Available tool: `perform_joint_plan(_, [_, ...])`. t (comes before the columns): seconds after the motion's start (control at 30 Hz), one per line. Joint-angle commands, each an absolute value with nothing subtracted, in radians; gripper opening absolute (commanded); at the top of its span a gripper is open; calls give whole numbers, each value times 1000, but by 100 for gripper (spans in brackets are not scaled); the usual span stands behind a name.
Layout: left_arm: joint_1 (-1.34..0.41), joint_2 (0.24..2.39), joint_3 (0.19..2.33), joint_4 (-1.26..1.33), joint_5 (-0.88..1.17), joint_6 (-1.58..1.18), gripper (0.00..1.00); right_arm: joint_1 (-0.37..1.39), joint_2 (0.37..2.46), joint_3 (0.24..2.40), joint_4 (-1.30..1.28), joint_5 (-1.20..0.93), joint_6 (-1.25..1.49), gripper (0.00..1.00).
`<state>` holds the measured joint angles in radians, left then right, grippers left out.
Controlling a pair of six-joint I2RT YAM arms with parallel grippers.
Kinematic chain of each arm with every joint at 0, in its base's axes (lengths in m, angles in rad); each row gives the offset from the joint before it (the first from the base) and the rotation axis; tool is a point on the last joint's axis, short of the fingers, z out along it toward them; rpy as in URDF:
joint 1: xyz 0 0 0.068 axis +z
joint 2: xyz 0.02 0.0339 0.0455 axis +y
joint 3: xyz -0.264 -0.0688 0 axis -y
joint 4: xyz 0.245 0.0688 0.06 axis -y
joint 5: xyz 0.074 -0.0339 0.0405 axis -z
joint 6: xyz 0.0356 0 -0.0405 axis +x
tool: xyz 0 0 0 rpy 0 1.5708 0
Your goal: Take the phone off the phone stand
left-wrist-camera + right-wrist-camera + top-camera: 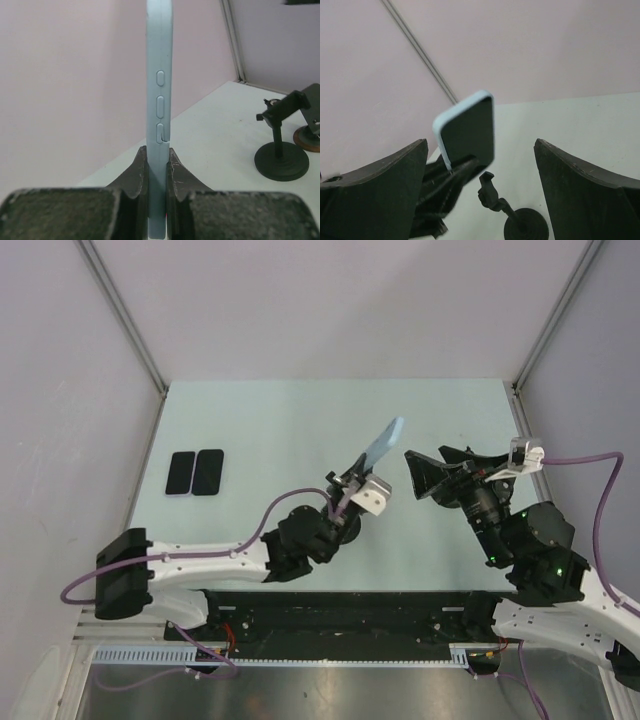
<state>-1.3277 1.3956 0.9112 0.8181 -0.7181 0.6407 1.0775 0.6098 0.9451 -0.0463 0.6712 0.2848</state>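
My left gripper [350,486] is shut on the lower end of a light blue phone [384,445] and holds it edge-up above the table. In the left wrist view the phone [159,90] stands between the fingertips [135,172]. The black phone stand [281,150] has a round base and an empty clamp, and stands on the table apart from the phone. In the right wrist view the stand [492,195] sits below the phone [467,132]. My right gripper [432,468] is open and empty, facing the phone from the right with its jaws wide apart [480,142].
Two black phones [194,472] lie side by side at the table's left. Metal frame posts [525,390] rise at the back corners, with plain walls on three sides. The pale table [300,420] stretches behind the grippers.
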Motion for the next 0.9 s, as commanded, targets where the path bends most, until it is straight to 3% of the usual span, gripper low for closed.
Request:
perform_joint_plan(0.0, [-1232, 1212, 930, 671, -623, 422, 0, 1071, 583, 985, -28, 624, 204, 92])
perform_joint_plan(0.33, [-884, 1017, 1029, 201, -342, 60, 0, 1049, 583, 983, -103, 621, 169, 93])
perform_joint_plan(0.5, [-631, 965, 1037, 10, -129, -129, 0, 1031, 600, 976, -133, 583, 153, 93])
perform_joint_plan(0.63, [-377, 980, 1022, -106, 75, -241, 0, 1012, 618, 965, -152, 565, 140, 93])
perform_joint_plan(0.87, [-115, 1152, 954, -195, 382, -327, 0, 962, 649, 913, -184, 531, 120, 93])
